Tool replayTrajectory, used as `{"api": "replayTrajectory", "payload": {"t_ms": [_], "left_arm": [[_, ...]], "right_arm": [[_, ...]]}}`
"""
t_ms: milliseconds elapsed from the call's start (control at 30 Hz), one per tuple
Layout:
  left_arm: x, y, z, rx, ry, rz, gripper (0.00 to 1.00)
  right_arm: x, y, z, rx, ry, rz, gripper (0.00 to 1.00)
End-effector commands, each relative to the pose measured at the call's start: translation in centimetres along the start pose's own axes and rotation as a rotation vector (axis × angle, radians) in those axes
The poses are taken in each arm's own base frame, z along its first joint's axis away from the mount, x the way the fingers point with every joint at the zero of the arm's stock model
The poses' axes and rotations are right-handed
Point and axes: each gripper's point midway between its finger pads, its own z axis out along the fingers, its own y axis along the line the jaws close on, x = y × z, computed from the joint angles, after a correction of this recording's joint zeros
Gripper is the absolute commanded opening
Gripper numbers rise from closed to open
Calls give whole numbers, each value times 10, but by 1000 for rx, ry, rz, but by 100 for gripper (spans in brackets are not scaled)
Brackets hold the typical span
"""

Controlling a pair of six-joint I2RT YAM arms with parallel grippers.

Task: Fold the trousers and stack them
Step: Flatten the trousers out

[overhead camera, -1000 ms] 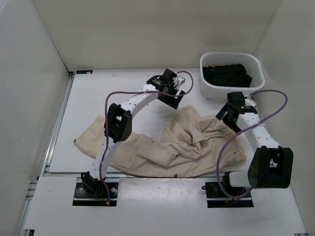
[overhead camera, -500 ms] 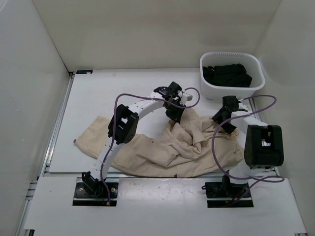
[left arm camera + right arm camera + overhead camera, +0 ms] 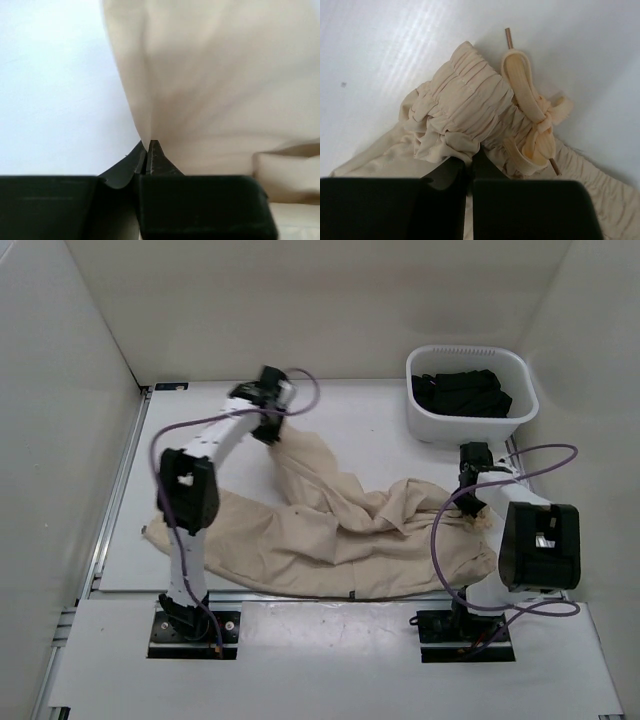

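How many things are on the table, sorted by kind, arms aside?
beige cotton trousers: 1
white plastic basket: 1
black fabric heap in the basket: 1; separate pieces cannot be told apart
Total: 3

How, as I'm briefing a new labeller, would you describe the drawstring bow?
Find the white basket at far right; just nearer lies the trousers' gathered waist, held by the right gripper. The drawstring bow is the flat ribbed tie knotted there, tipped with thin sticks.
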Motion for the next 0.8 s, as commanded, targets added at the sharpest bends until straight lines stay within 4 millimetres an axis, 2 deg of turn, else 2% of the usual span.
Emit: {"api": "replayTrajectory", "payload": {"t_ms": [0, 33, 67, 100, 167, 200, 233, 267, 300, 367, 400, 500, 600, 633, 667, 700, 733, 767], "left_arm": [[6, 143, -112, -385, -148, -201, 14], [16, 155, -120, -418, -143, -221, 14], [24, 164, -138, -445, -162, -244, 14], [45, 175, -136, -476, -118, -262, 14], [64, 179, -150, -508, -107, -272, 14], [83, 184, -148, -548, -64, -274, 14], [92, 186, -152, -572, -45, -271, 14], [97, 189, -163, -603, -57, -277, 14], [113, 200, -171, -666, -24, -290, 14], [122, 213, -186, -721, -33, -323, 14], [131, 223, -201, -755, -36, -358, 14], [144, 235, -219, -808, -26, -391, 14], [137, 244, -235, -848, -64, -416, 14], [134, 248, -222, -821, -40, -423, 14], [117, 253, -223, -811, -81, -433, 14], [110, 257, -215, -794, -75, -438, 14], [103, 262, -183, -768, -20, -422, 14], [85, 266, -177, -749, -45, -426, 14]], "right_arm": [[-1, -38, -14, 107, -47, -18, 0], [-6, -36, -20, 84, -68, -4, 0], [-4, -40, -22, 88, -64, -21, 0], [-4, -38, -25, 74, -71, -45, 0], [-9, -29, -36, 45, -87, -78, 0], [-12, -25, -43, 29, -96, -93, 0], [-11, -25, -47, 39, -92, -121, 0], [-14, -25, -54, 44, -108, -130, 0], [-18, -25, -61, 45, -122, -145, 0], [-24, -33, -73, 69, -138, -148, 0], [-30, -33, -84, 43, -163, -141, 0], [-40, -35, -104, -2, -206, -118, 0], [-49, -32, -116, -30, -233, -107, 0], [-50, -31, -116, -29, -233, -116, 0], [-54, -24, -111, -28, -235, -130, 0], [-61, -16, -112, -36, -243, -124, 0], [-65, -10, -110, -34, -244, -145, 0], [-65, -1, -97, -10, -220, -163, 0]]}}
